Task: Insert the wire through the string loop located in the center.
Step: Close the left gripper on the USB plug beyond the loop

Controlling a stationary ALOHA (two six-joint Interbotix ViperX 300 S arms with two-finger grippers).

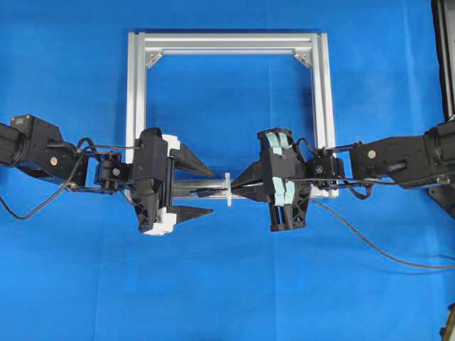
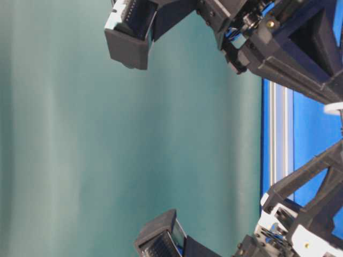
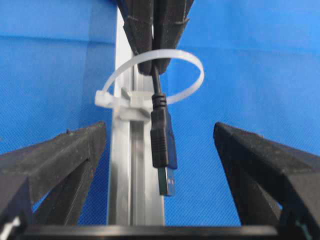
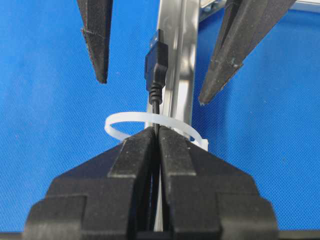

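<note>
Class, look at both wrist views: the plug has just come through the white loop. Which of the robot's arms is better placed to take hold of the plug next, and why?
The left. Its gripper stands open with the plug hanging between its fingers, already past the loop. The right gripper is shut on the wire behind the loop.

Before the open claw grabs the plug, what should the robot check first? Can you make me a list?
1. Plug is through the white loop: ok. Its metal tip has passed the loop and points toward the open claw.
2. Right gripper is shut on the wire: ok. It pinches the cable just behind the loop.
3. Left gripper is open: ok. Its fingers stand wide on both sides of the plug.
4. Plug sits between the left fingers: ok in the left wrist view. Whether the height matches, cannot tell.
5. Loop keeps its round shape on the silver frame: ok.
6. Cable trailing behind the right arm is free of snags: cannot tell.
</note>
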